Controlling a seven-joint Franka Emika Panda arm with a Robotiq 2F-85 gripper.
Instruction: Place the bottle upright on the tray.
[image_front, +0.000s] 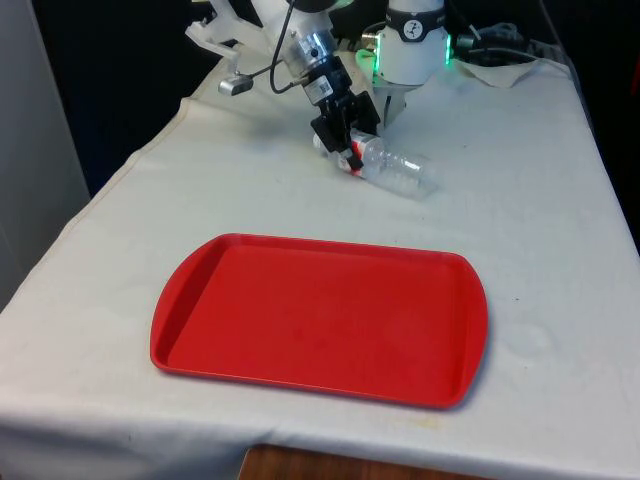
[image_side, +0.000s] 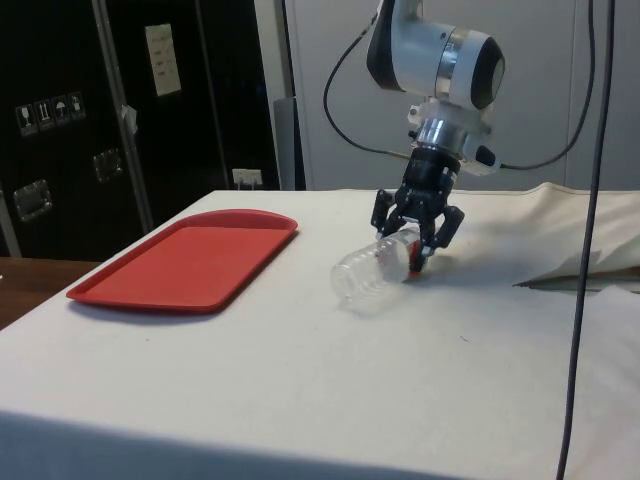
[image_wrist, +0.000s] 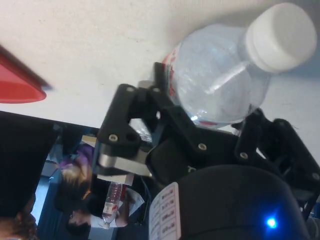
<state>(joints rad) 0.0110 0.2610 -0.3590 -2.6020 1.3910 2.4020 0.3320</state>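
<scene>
Clear plastic bottle (image_front: 395, 168) with white cap lies on its side on the white cloth (image_front: 540, 200), beyond the red plastic tray (image_front: 320, 316). Black two-finger gripper (image_front: 343, 146) clamps around its neck end.

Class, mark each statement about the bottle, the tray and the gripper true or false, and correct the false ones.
1. The bottle lies on its side on the white cloth. True.
2. The bottle already stands on the tray. False: it is off the tray, on the cloth nearer the robot.
3. The tray is red and holds nothing. True.
4. The gripper hangs high above the table, apart from the bottle. False: it is low, with its fingers around the bottle near the label.
5. The bottle's cap is blue. False: it is white.
</scene>
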